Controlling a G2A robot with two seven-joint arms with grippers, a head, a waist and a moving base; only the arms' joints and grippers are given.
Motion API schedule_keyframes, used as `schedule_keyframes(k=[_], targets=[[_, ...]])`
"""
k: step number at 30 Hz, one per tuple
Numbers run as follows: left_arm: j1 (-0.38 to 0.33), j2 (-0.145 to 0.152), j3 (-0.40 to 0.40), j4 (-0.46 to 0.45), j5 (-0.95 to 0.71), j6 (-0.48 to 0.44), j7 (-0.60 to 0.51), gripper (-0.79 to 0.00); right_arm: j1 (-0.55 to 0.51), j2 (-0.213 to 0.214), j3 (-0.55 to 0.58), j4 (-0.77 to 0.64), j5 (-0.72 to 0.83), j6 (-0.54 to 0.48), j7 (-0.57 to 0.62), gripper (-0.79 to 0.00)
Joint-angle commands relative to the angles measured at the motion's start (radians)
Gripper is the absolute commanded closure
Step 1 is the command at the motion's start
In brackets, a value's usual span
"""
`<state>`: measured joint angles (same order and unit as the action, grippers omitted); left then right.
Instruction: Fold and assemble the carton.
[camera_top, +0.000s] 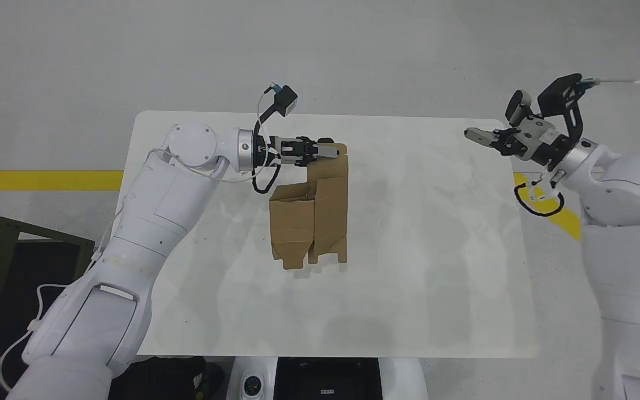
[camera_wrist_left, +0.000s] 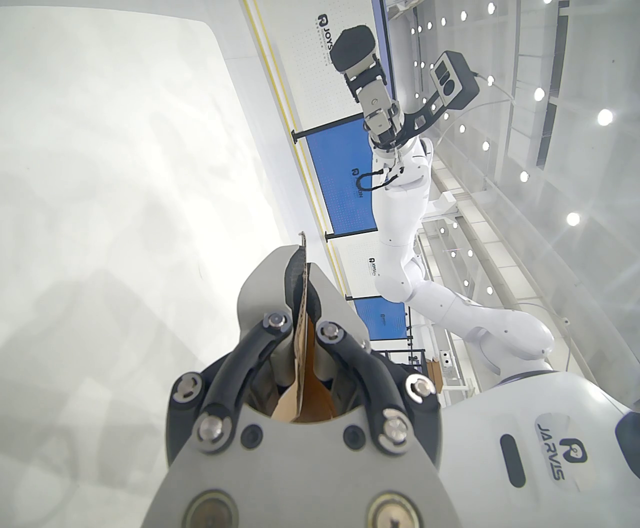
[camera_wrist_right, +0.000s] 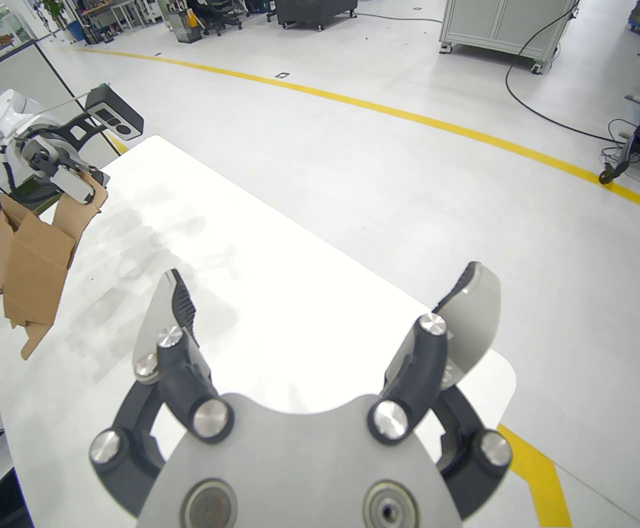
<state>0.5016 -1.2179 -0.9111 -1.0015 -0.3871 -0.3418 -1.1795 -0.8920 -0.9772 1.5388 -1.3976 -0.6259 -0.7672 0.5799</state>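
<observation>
- We find the left gripper (camera_top: 322, 151) over the far side of the table, left of its middle. Its grey metal fingers are closed flat on the upper edge of the brown corrugated cardboard carton (camera_top: 312, 215).
- In the left wrist view, we see the board's fluted edge pinched between black rubber pads (camera_wrist_left: 291, 272).
- The carton hangs from that grip above the white, round-cornered table (camera_top: 430, 260). It is partly unfolded, with matt creased panels and loose lower flaps.
- We find the right gripper (camera_top: 480, 135) at the table's far right edge, well apart from the carton. Its jaws are spread wide and hold nothing, and their pads are ribbed.
</observation>
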Motion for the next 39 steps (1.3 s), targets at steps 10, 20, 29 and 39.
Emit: schedule_keyframes(k=[10,20,29,39], targets=[[0.002,-0.008,0.004,-0.027,0.008,-0.012,0.042,0.000,0.018,-0.005,-0.122,0.036,0.467,0.049,0.229,-0.785],[-0.059,-0.065,0.086,0.062,-0.063,-0.084,0.053,0.000,0.019,-0.015,-0.234,0.026,0.783,0.119,0.404,-0.785],[-0.128,-0.132,0.163,0.138,-0.124,-0.124,0.051,0.000,0.022,-0.027,-0.324,0.015,0.896,0.115,0.485,-0.785],[-0.156,-0.177,0.196,0.210,-0.163,-0.143,0.022,0.000,0.039,-0.037,-0.390,0.023,0.929,0.092,0.521,-0.785]])
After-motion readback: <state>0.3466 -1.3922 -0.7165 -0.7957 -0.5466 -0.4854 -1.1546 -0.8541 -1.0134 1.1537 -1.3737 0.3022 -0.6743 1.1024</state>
